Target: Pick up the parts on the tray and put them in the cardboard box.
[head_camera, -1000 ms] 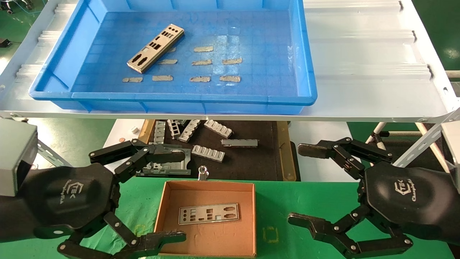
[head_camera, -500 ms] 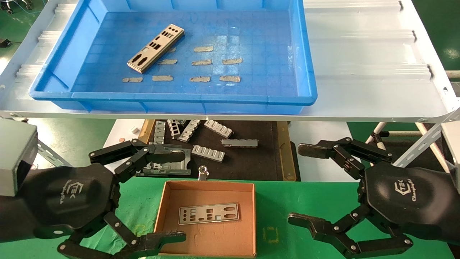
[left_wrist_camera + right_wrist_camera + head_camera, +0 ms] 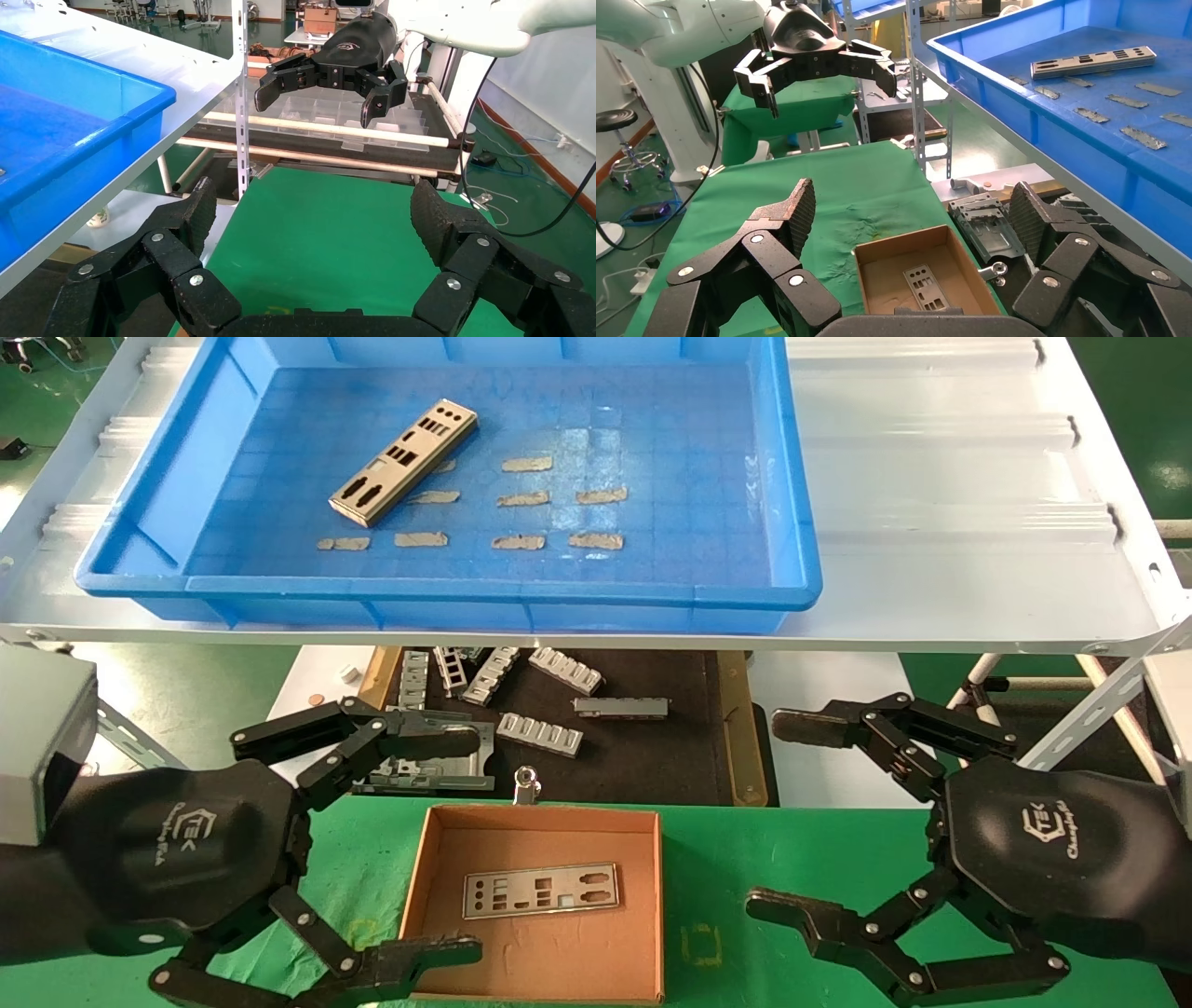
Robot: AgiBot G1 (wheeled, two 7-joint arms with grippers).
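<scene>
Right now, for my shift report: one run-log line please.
left pincer: open, idle | right pincer: open, idle | tray: one part | cardboard box: one plate

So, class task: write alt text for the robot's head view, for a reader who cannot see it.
One metal plate lies in a blue tray on a white shelf; another plate lies flat in the cardboard box on the green table below. The open left gripper and open right gripper flank the box, holding nothing.
</scene>
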